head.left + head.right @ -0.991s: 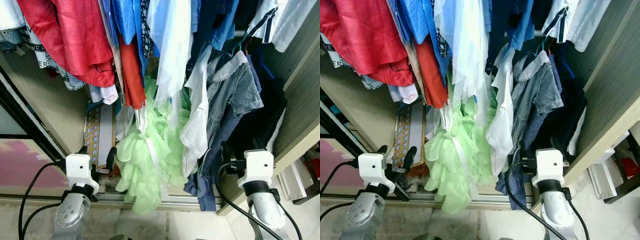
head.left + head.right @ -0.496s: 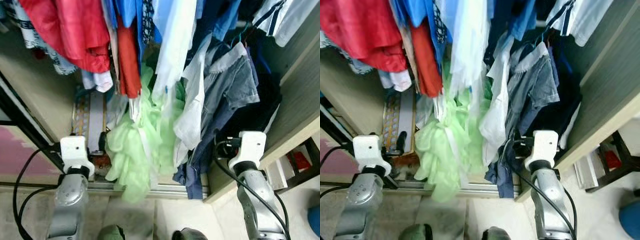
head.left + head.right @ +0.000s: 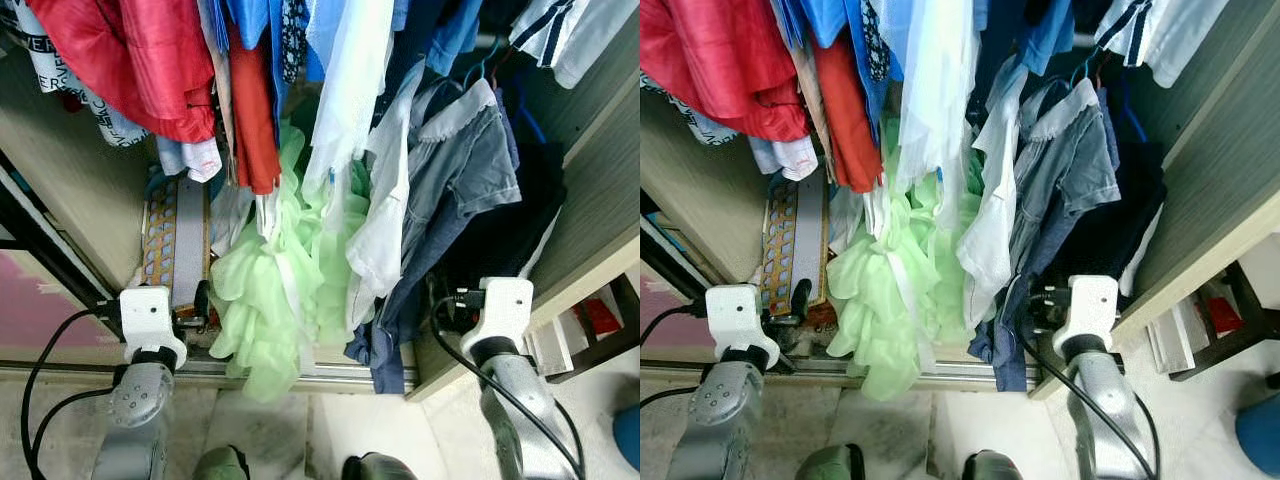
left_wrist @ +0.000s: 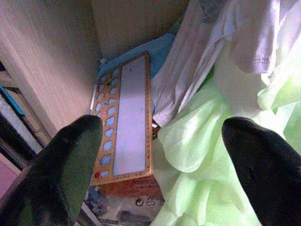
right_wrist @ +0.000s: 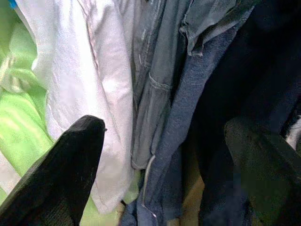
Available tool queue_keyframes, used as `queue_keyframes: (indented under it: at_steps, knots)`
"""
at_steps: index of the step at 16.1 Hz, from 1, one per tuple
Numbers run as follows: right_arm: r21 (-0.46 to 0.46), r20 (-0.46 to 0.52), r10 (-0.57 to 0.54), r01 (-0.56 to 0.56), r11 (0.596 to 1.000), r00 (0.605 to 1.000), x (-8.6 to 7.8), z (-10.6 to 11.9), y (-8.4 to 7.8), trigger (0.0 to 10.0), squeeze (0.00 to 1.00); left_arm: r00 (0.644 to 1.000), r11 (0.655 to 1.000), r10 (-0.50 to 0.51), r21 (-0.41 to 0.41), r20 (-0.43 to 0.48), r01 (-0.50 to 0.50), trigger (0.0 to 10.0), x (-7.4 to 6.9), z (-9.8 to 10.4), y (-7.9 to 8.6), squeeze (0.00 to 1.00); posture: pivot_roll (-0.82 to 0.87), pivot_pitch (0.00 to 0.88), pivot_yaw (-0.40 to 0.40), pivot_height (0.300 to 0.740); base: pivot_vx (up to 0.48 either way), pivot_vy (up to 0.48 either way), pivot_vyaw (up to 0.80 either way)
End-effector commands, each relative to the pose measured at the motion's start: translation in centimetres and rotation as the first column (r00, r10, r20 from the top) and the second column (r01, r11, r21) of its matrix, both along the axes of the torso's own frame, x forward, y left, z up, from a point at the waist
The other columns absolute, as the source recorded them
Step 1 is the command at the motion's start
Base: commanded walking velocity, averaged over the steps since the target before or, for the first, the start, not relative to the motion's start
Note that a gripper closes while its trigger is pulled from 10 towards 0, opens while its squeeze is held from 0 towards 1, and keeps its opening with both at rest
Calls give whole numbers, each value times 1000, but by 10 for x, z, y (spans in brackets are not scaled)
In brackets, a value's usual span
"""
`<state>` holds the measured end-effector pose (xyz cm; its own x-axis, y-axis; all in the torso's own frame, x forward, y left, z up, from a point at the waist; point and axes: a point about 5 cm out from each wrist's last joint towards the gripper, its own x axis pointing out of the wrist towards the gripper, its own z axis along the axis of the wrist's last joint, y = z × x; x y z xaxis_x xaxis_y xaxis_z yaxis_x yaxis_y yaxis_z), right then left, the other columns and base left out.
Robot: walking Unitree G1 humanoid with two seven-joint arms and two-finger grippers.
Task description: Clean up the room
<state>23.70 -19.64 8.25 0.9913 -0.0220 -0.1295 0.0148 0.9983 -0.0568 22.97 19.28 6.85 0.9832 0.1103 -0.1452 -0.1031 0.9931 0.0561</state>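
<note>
An open wardrobe holds hanging clothes: a red garment (image 3: pixel 140 60), a pale green frilly dress (image 3: pixel 280 290), a white shirt (image 3: pixel 385 230), a grey denim shirt (image 3: pixel 460 190) and dark navy clothes (image 3: pixel 510 230). My left gripper (image 4: pixel 164 141) is open and empty, low at the wardrobe's left, facing the green dress (image 4: pixel 221 155) and an orange-framed board (image 4: pixel 127 122). My right gripper (image 5: pixel 164 141) is open and empty, just in front of the denim shirt (image 5: pixel 155 80) and the white shirt (image 5: pixel 89 70).
The orange-framed board (image 3: pixel 175 240) leans on the wardrobe floor behind the sliding-door track (image 3: pixel 330 375). A wooden side panel (image 3: pixel 600 200) bounds the wardrobe on the right, with a low dark rack (image 3: pixel 600 320) beyond it. My feet (image 3: pixel 220 465) stand on the pale tile floor.
The whole picture has shifted as the camera moved, bringing my feet and more floor into view. Both arms remain low before the wardrobe, grippers still open and empty.
</note>
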Motion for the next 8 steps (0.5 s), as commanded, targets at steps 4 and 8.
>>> queue_keyframes:
  at_steps: [4, 8]
  knots:
    - [-57, 37, 50, -48, 997, 998, 2, 9, 3, 10000, 0, 999, 1000, -26, -2, -24, 26, 10000, 6, 2, -2, 0, -28, 121, -50, 740, 0, 0, 600]
    - [-26, 46, 50, -49, 998, 998, 3, 10, 3, 10000, 0, 999, 999, -38, -15, -7, 38, 10000, 4, 3, -4, 0, -26, 123, -52, 740, 0, 0, 800]
